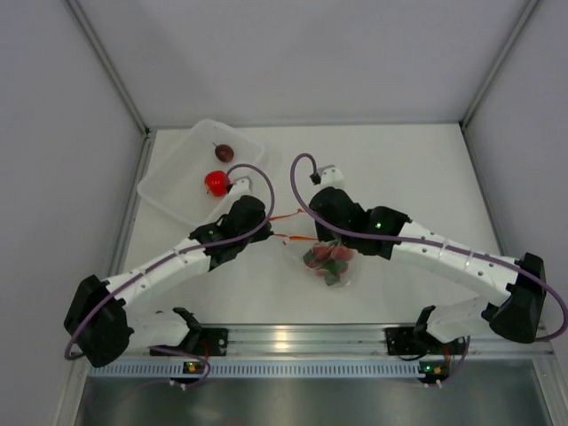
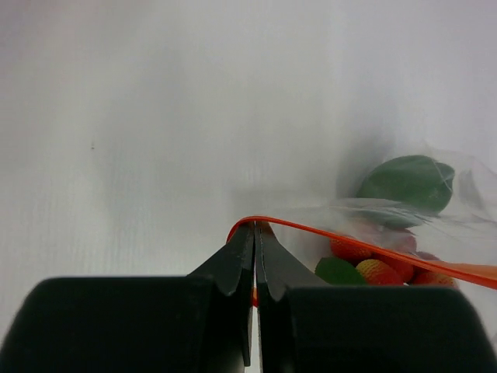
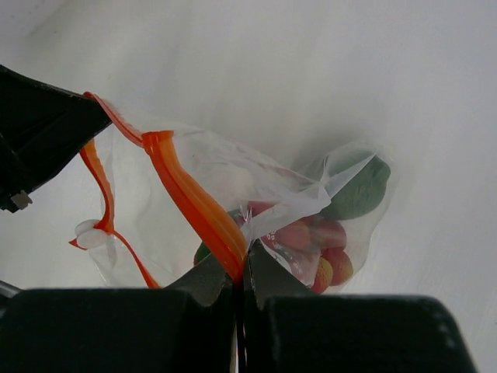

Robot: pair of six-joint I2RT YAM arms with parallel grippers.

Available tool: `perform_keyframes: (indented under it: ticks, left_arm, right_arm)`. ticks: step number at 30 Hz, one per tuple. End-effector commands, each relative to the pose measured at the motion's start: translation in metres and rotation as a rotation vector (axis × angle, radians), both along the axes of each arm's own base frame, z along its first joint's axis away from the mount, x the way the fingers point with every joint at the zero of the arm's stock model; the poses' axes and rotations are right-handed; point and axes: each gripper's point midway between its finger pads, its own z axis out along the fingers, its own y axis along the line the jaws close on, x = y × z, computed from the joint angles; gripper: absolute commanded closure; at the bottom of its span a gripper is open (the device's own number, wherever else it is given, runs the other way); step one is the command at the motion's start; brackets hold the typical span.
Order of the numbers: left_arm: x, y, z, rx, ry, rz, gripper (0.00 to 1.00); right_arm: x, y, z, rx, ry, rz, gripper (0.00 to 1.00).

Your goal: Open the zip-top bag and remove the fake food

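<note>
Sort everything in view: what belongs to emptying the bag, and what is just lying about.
Belongs to the job: zip-top bag; fake food inside it; red tomato and maroon ball; left gripper and right gripper, both shut on the bag's orange strip.

Just lying about: translucent tub, unnamed by the task, though tomato and ball lie in it.

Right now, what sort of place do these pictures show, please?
Probably a robot test cell in a lab, not a kitchen: a white table shut in by plain grey panels, a left arm and right arm bolted to an aluminium rail, and toy food in a zip-top bag.
</note>
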Motion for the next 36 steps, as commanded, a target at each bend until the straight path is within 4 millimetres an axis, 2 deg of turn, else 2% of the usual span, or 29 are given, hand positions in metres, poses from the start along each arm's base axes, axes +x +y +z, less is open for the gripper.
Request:
perform_keyframes:
  ticks: [1,4,6,7,9,10,14,15,18,24,28,33,34,36]
  left_arm:
    - [-0.004,0.035,0.012,0.063,-0.033,0.062,0.96]
    - [-0.011,0.019,0.037,-0.023,-0.057,-0.027,0.88]
    - [-0.02,0.003,0.049,-0.085,-0.045,-0.117,0.85]
    - [-0.022,-0.005,0.063,-0.126,-0.057,-0.141,0.83]
    - [-0.028,-0.018,0.078,-0.175,-0.062,-0.202,0.78]
    - [-0.027,-0.022,0.094,-0.191,-0.089,-0.223,0.75]
    - [-0.042,-0.054,0.122,-0.225,-0.118,-0.37,0.63]
    - [-0.05,-0.063,0.123,-0.224,-0.117,-0.403,0.59]
    - [-0.063,-0.076,0.122,-0.221,-0.11,-0.442,0.56]
    - [-0.074,-0.087,0.089,-0.201,-0.016,-0.455,0.53]
    - [-0.079,-0.094,0.079,-0.186,0.006,-0.443,0.53]
    - [-0.078,-0.087,0.062,-0.141,-0.002,-0.354,0.55]
    - [-0.078,-0.082,0.053,-0.143,0.016,-0.32,0.56]
    - [-0.079,-0.085,0.046,-0.145,0.029,-0.326,0.56]
  right_arm:
    - [0.011,0.037,0.044,0.168,-0.08,0.036,1.0]
    - [0.012,0.042,0.037,0.196,-0.075,0.023,1.0]
    - [0.013,0.046,0.042,0.247,-0.091,0.004,1.0]
    - [0.013,0.045,0.038,0.252,-0.091,-0.003,1.0]
    - [0.013,0.045,0.044,0.286,-0.106,-0.021,1.0]
    - [0.014,0.045,0.045,0.287,-0.11,-0.027,1.0]
    - [0.016,0.04,0.051,0.257,-0.137,-0.07,1.0]
    - [0.017,0.039,0.053,0.253,-0.142,-0.076,1.0]
    - [0.021,0.028,0.057,0.217,-0.165,-0.113,1.0]
    - [0.025,0.016,0.069,0.204,-0.217,-0.168,1.0]
    - [0.023,0.009,0.074,0.196,-0.264,-0.223,1.0]
    - [0.018,0.01,0.078,0.229,-0.288,-0.234,1.0]
    - [0.016,0.012,0.078,0.232,-0.287,-0.229,1.0]
    - [0.013,0.015,0.075,0.24,-0.283,-0.213,1.0]
